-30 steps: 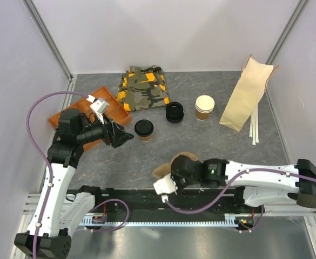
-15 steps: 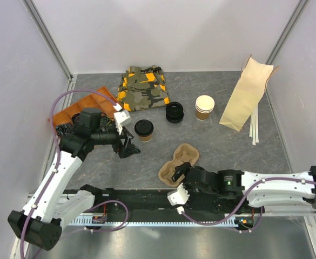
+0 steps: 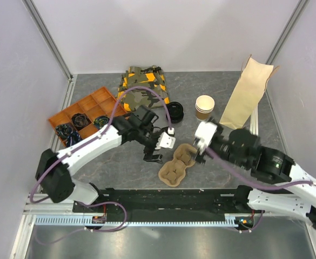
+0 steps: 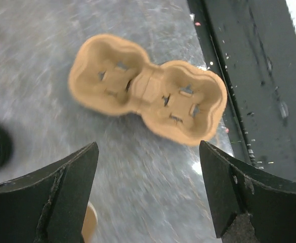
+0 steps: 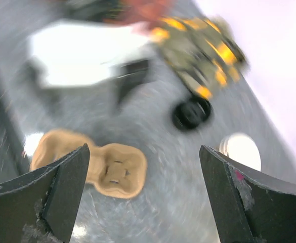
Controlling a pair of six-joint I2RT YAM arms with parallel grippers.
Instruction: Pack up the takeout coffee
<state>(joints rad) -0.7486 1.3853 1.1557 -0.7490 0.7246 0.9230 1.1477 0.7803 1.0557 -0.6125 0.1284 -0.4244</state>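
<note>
So, coffee: one cup is named in the task, yet no view shows it plainly. From above, the left arm [image 3: 101,141] covers the table [image 3: 201,86] between the tray and the black lid. A dark blur at the left edge of the left wrist view may be its lid; I cannot tell.
Left gripper [image 4: 148,147]: one, fingers spread wide with nothing between them, just left of the carrier.
Right gripper [image 5: 143,149]: one, fingers spread wide and empty, just beside the carrier's far right end.
Carrier [image 3: 176,163]: one, tan moulded pulp with two wells, both empty. It lies flat near the middle of the table, slanting from near left to far right.
Tray [image 3: 95,100]: one, orange, at far left, split into compartments; some hold dark mixed bits.
Cloth [image 3: 144,86]: one folded camouflage piece, green and orange, far of centre.
Black lid [image 3: 174,111]: one round dark piece, far of the carrier; whether it is a single lid or several stacked, I cannot tell.
Cup stack [image 3: 204,105]: one stack of lidless tan cups, just right of the black lid; number unclear.
Paper bag [image 3: 247,97]: one, tan, standing upright at far right.
Sticks [image 3: 253,125]: a few thin white ones beside the bag's right edge, partly hidden, so no sure count.
</note>
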